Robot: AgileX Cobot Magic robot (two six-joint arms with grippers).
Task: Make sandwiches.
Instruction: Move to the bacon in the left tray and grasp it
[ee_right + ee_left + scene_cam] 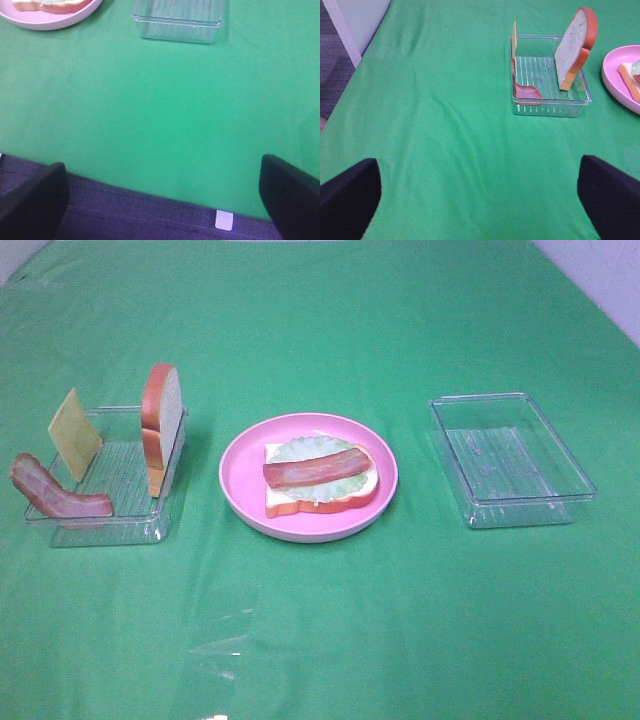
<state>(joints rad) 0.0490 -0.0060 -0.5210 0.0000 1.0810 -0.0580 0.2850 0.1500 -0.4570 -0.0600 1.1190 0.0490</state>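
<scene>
Bread slice [165, 420], white toy with orange-brown crust, upright in clear plastic tray [105, 530]: likely light, stiff; best pinched across flat faces. Left hand [477, 161], right hand [162, 161]: spread wide, empty.

This looks like a staged lab test bench, not a real kitchen. A table draped in plain green cloth [320, 640] carries a toy sandwich [320, 475] on a pink plate [240, 475], with the left tray [110, 530] and right tray [520, 512] of clear plastic either side. Bare pale wall [612, 280] shows at the far right, and grey-purple carpet [150, 217] lies beyond the near edge.
</scene>
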